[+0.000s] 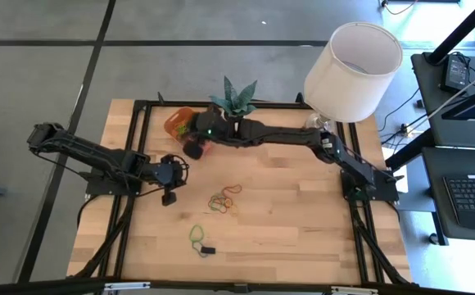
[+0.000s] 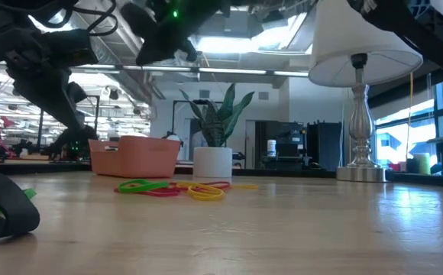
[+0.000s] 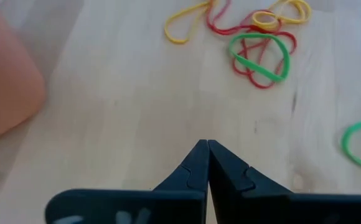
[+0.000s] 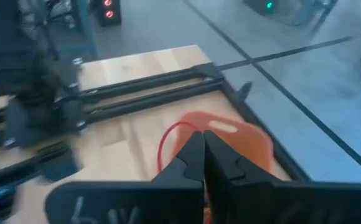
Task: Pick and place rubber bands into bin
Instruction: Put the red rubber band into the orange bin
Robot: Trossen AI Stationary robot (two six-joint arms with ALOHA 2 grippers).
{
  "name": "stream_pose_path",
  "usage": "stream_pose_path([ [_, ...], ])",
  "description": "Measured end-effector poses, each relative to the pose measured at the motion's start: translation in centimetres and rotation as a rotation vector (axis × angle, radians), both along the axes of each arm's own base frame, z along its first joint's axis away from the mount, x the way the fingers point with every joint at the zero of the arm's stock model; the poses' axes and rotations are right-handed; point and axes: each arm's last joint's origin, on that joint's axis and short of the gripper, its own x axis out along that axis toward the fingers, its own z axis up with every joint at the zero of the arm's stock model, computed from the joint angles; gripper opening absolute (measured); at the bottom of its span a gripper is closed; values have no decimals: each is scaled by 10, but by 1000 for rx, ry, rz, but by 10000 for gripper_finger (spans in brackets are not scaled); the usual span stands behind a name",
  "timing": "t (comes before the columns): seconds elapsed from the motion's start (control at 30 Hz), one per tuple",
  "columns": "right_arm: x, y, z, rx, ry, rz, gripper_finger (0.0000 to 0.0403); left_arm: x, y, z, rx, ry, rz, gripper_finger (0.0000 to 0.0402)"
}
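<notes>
**Q:** Start at your left. Where is that arm?

**A:** My left gripper [image 1: 169, 197] hangs over bare wood on the left half of the table [image 1: 303, 238]. Its fingers [image 3: 193, 168] are pressed tight together with nothing between them.

**Q:** And the loose rubber bands?

**A:** A tangled cluster of rubber bands [image 1: 223, 200], yellow, red and green, lies on the wood near the middle of the table, just to the right of my left gripper. A green band [image 1: 196, 235] sits apart, closer to the front edge, beside a small dark piece [image 1: 208, 249] that I cannot identify.

**Q:** The bin?

**A:** The orange bin [image 1: 178, 122] sits at the back edge, just left of the little plant [image 1: 235, 98] in its white pot.

**Q:** Your right arm?

**A:** It stretches across the back of the table. My right gripper [image 4: 203, 155] is up above the bin's near side, fingers clenched on a red band [image 4: 167, 142] that loops out from between the tips. The lamp [image 1: 352, 61] stands at the back right corner.
</notes>
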Motion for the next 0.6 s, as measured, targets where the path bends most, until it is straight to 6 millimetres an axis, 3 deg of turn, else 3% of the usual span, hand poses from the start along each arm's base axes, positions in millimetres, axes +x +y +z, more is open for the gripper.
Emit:
stream_pose_path([
  [0.23,-1,-30,-20,19,12,-33,0,-3,0,-2,-18,37,-17,2],
  [0.47,-4,-29,-68,105,87,-73,18,-3,0,-2,-15,36,-16,2],
  [0.6,-7,-29,-83,162,88,-110,46,-2,0,-2,-8,35,-10,2],
])
